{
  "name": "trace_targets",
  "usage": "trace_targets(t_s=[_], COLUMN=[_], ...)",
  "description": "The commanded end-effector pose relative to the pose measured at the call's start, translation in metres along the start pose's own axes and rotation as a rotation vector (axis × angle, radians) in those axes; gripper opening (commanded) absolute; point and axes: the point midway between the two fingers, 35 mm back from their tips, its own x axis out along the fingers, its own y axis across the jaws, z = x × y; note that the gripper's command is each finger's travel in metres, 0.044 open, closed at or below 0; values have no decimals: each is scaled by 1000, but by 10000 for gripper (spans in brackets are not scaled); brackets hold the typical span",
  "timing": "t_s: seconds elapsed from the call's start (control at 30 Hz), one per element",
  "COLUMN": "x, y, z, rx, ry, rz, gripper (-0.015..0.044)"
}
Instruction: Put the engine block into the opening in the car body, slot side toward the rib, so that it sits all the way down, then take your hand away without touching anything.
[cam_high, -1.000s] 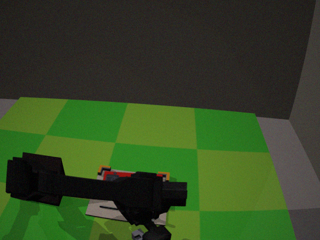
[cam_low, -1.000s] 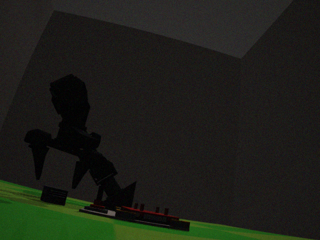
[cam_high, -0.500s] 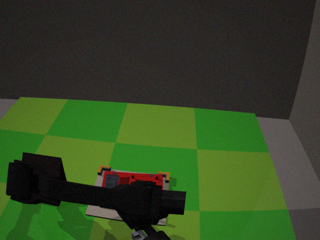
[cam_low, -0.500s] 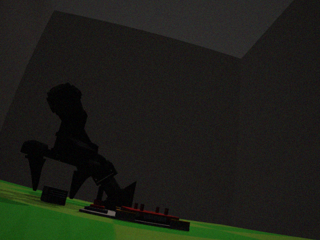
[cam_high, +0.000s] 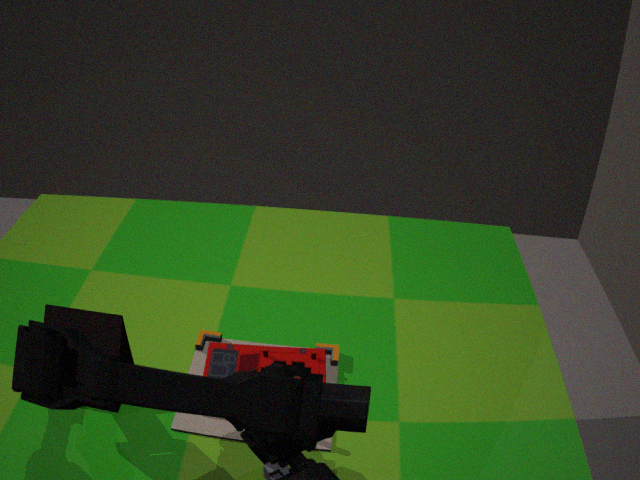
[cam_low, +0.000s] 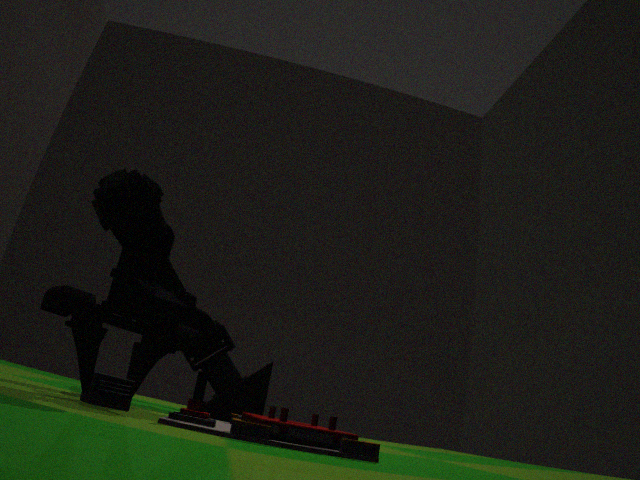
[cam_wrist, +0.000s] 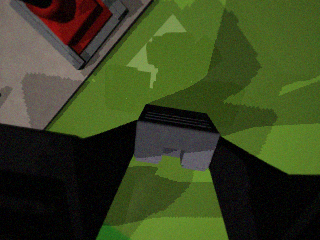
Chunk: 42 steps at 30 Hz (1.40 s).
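The engine block (cam_high: 276, 469) (cam_low: 110, 391) (cam_wrist: 175, 141) is a grey block with dark ridges on one face. In the wrist view its notched edge faces the bottom of the picture. My gripper (cam_low: 105, 393) (cam_wrist: 173, 131) has one finger against each side of the block and is shut on it, low at the green mat. The red car body (cam_high: 302, 355) (cam_low: 305, 425) lies on the pale board, beyond the gripper. A dark red recess shows in its top in the top view; my arm hides much of the body. I cannot make out the rib.
The pale board (cam_high: 206, 423) (cam_wrist: 30, 55) has its edge close beside the gripper. On it a red piece (cam_wrist: 92, 32) with a dark upright post sits in a grey frame (cam_wrist: 76, 59). Orange-and-dark corner pieces hold the car body, and several pegs (cam_low: 284, 414) stand up there.
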Motion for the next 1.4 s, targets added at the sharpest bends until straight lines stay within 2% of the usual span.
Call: trace_targets(t_s=[0.0, 0.07, 0.3, 1.37], x=[1, 1, -13, -109], y=[1, 1, -1, 0], z=[0, 0, 3, 4], rx=[-4, -4, -4, -4], ry=[2, 2, -1, -2], rz=[0, 0, 3, 7], gripper=[190, 177, 0, 0])
